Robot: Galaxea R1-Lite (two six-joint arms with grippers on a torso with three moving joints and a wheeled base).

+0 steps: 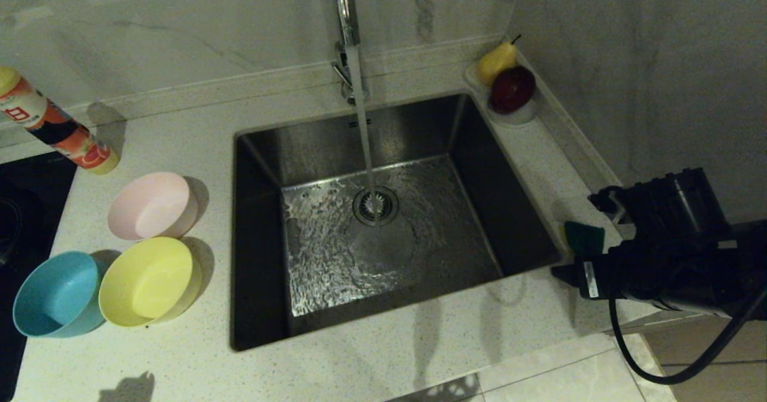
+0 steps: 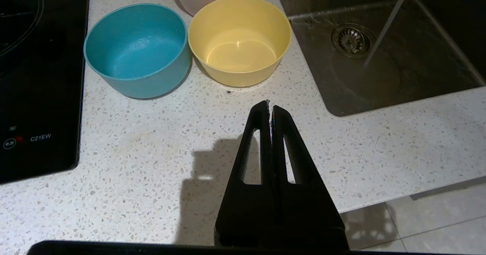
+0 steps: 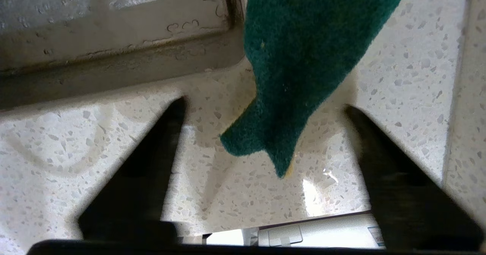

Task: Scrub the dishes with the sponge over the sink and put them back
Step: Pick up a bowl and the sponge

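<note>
Right pincer (image 3: pixel 265 110) is spread wide over the sponge (image 3: pixel 303 57), holding nothing; the 2 fingers (image 3: pixel 152 163) sit either side of the sponge's near corner without touching it. The sponge lies green face up on the worktop (image 1: pixel 198 366), just beside the sink's right rim; in the head view only part of it (image 1: pixel 584 238) shows past the right arm (image 1: pixel 671 258).

Left pincer (image 2: pixel 270 108) is fully closed and empty, hanging above bare worktop in front of the bowls, apart from them.

3 bowls stand upright on the worktop left of the sink (image 1: pixel 257 234): pink bowl (image 1: pixel 153 205) at the back, yellow bowl (image 1: pixel 150 281) in front of it, blue bowl (image 1: pixel 57 294) on the yellow one's left, touching or nearly touching it. All 3 look empty.

Tap (image 1: pixel 346 24) is running, the stream landing at the drain strainer (image 1: pixel 376 205), with water spread over the basin floor.

White saucer (image 1: pixel 515 114) with a pear and a red fruit sits at the back right corner. A bottle (image 1: pixel 54 123) stands upright at the far left. A black hob (image 2: pixel 38 76) is left of the bowls.
</note>
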